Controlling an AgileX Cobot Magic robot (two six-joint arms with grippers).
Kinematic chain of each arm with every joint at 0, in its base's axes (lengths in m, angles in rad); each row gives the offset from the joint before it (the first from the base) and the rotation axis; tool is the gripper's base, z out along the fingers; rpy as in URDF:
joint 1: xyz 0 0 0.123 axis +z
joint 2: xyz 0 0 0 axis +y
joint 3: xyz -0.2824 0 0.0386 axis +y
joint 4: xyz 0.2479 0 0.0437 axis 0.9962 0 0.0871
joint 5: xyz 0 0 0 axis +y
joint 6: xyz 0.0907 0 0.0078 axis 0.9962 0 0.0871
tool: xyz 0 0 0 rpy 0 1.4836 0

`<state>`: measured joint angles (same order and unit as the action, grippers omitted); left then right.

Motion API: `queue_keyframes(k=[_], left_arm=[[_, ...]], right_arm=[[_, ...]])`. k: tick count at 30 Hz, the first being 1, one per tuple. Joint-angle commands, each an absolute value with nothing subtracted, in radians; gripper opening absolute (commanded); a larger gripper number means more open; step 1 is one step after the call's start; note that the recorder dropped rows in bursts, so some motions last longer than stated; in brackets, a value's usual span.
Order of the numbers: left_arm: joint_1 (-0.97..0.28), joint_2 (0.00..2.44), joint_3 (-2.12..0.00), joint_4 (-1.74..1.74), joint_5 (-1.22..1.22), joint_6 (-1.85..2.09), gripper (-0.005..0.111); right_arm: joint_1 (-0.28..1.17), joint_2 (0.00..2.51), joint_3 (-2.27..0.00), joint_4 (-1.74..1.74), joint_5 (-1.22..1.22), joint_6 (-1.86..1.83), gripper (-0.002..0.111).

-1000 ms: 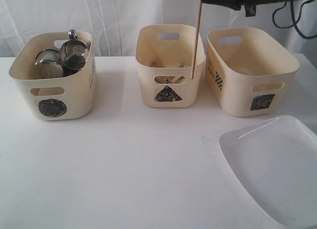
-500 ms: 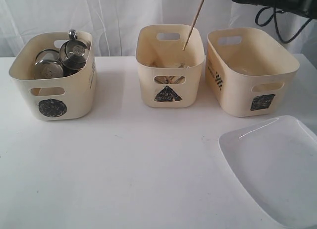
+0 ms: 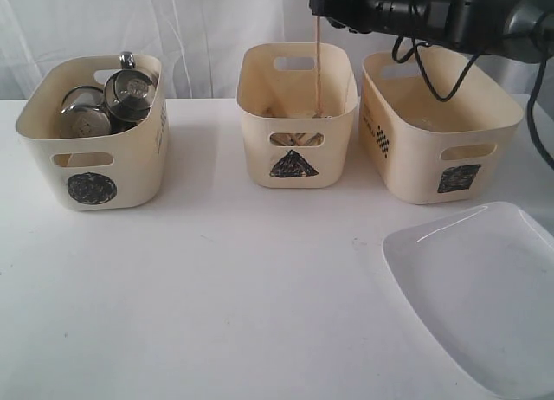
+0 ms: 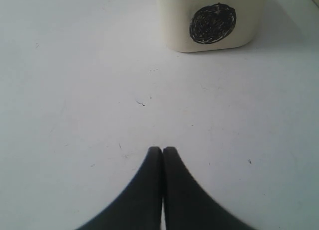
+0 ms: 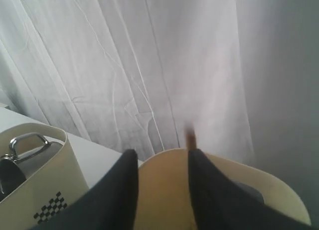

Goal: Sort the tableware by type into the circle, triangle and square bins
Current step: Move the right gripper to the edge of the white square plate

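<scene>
Chopstick (image 3: 317,71) hung upright into the triangle bin (image 3: 297,149) below the right end effector (image 3: 321,10), jaws spread; best practice, as judged, was to hover until it settled inside.

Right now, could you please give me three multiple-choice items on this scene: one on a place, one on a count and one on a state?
1. Which bin is the upright chopstick over? A circle, B triangle, C square.
2. How many bins stand on the table? A one, B two, C three.
3. How is the left gripper? A shut and empty, B wide open, C shut on a spoon.

Answers:
1 B: its lower end lies within the rim of the triangle bin.
2 C: the circle bin, triangle bin and square bin stand in a row.
3 A: its fingertips touch with nothing between them.
</scene>
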<state>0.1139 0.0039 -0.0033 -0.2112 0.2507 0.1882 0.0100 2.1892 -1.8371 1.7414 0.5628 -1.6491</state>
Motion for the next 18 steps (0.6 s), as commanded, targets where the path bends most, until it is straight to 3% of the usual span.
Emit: queue_keyframes(k=[1, 5, 7, 12, 18], left_arm=[[0.118, 0.000, 0.000, -0.219, 0.254, 0.181, 0.000], [0.118, 0.000, 0.000, -0.219, 0.254, 0.181, 0.000], [0.118, 0.000, 0.000, -0.219, 0.254, 0.181, 0.000], [0.118, 0.000, 0.000, -0.219, 0.254, 0.181, 0.000], [0.118, 0.000, 0.000, -0.219, 0.254, 0.181, 0.000]], right_arm=[[0.004, 2.165, -1.842, 1.744, 0.579, -1.601, 0.039], [-0.022, 2.095, -1.842, 1.615, 0.577, -1.430, 0.039], [-0.050, 2.041, -1.842, 1.495, 0.579, -1.282, 0.034], [-0.149, 1.895, -1.842, 1.075, 0.686, -0.863, 0.000], [-0.338, 1.806, -1.830, 0.903, 1.065, -0.431, 0.000]])
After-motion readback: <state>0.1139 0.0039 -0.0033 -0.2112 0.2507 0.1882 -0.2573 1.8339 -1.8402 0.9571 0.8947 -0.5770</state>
